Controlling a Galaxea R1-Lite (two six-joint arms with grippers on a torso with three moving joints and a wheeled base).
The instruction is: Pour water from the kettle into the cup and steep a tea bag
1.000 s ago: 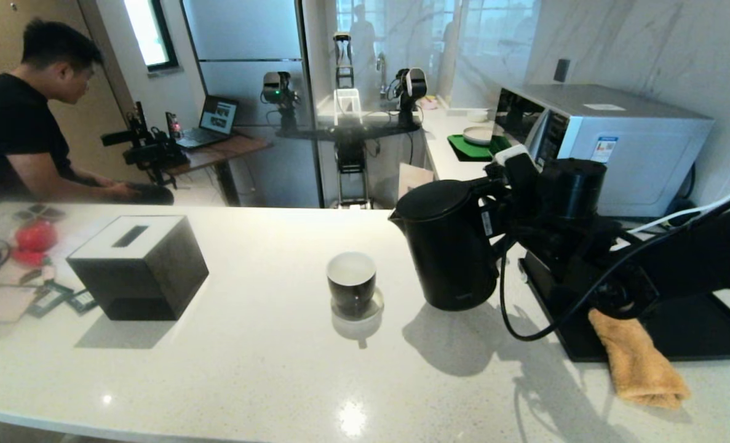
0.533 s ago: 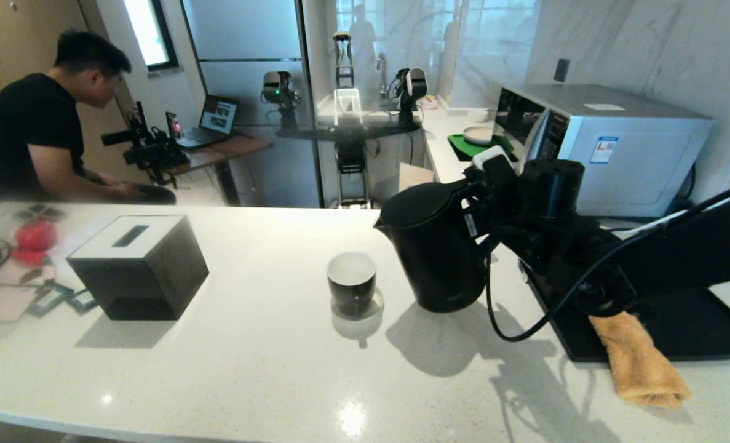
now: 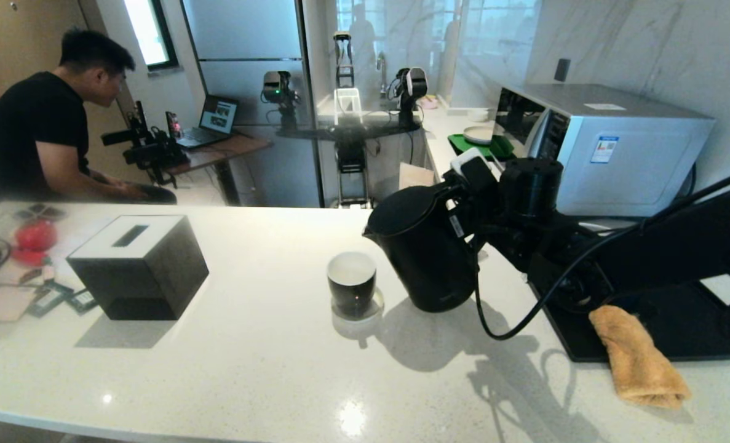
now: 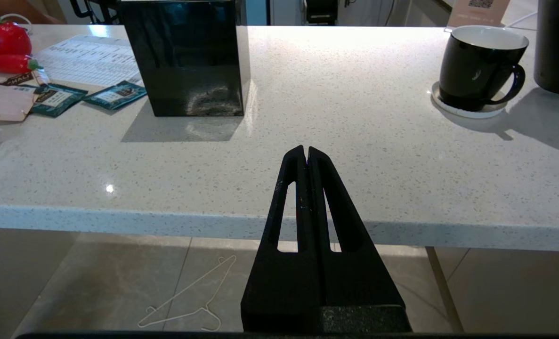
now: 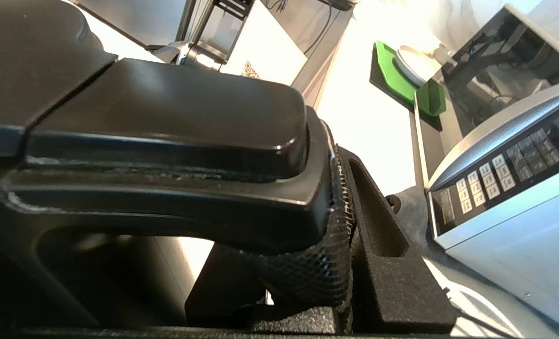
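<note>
The right end effector (image 3: 463,206) is clamped on the handle of the kettle (image 3: 423,246), right of centre in the head view. In the right wrist view its textured finger (image 5: 317,268) presses against the underside of the handle (image 5: 166,155), with the kettle filling the left half of that picture. The kettle tips a little toward the left of the frame, its spout (image 3: 369,232) pointing at the cup (image 3: 352,282) and sitting just above and to the right of the cup's rim. Whether its base touches the surface (image 3: 248,363) cannot be told. No water is seen leaving the spout.

The cup stands upright on a small round coaster (image 3: 357,312), centre frame, just left of the kettle; the left wrist view shows it has a handle (image 4: 507,89).

The left end effector (image 4: 306,153) has its fingers pressed together with nothing between them, hanging off the near edge of the surface, at the lower centre of the left wrist view.

A black box (image 3: 138,266) stands at left of the head view, well apart from the cup. Beyond it at the far left lie green sachets (image 4: 114,94) and a round red thing (image 4: 4,40). At lower right an orange cloth (image 3: 638,360) hangs over the edge of a black tray (image 3: 697,332). A microwave (image 3: 604,144) stands at upper right. A man in black (image 3: 39,135) sits at upper left.
</note>
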